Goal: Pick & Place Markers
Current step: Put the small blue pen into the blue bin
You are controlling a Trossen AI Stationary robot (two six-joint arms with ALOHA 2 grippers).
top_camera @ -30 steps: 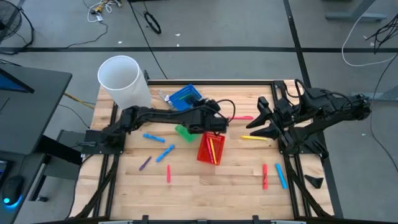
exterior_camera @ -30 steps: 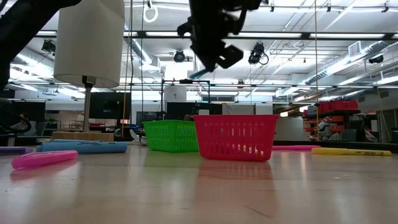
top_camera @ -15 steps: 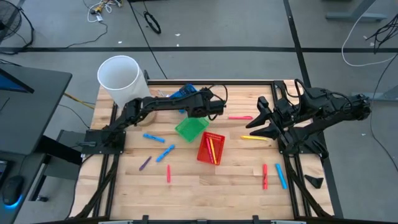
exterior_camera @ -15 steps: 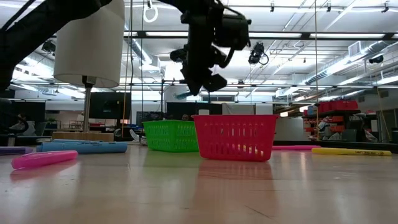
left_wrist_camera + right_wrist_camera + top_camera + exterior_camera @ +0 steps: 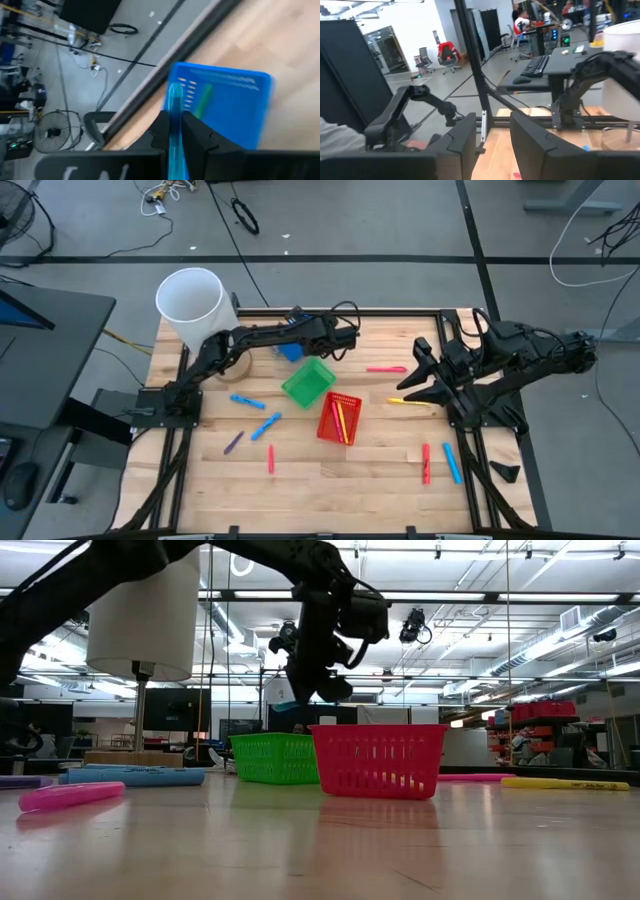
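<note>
My left gripper (image 5: 300, 326) hangs above the blue basket (image 5: 289, 350) near the table's far edge, shut on a blue marker (image 5: 174, 102). The left wrist view shows the blue basket (image 5: 235, 110) below it with a green marker (image 5: 202, 99) inside. The red basket (image 5: 338, 418) holds yellow and red markers. The green basket (image 5: 308, 383) stands beside it. Loose markers lie flat on the table: blue (image 5: 247, 401), blue (image 5: 265, 426), purple (image 5: 233, 443), red (image 5: 270, 459), pink (image 5: 386, 368), yellow (image 5: 408, 401). My right gripper (image 5: 420, 376) waits open at the right side. My left gripper pinches the blue marker between its two fingers (image 5: 197, 134). The marker runs along the fingers, and its free end (image 5: 174, 92) sticks out past the fingertips over the blue basket. It is lifted clear of the table and the baskets.
A tall white bucket (image 5: 195, 305) stands at the table's far left corner. A red marker (image 5: 425, 463) and a blue one (image 5: 453, 462) lie near the right front. Bare wood shows along the near edge (image 5: 340, 500).
My left gripper has travelled from above the red basket toward the table's far edge, passing over the green basket to the blue one, and has turned to point far-left. It has stayed shut on the blue marker, which moved with it.
</note>
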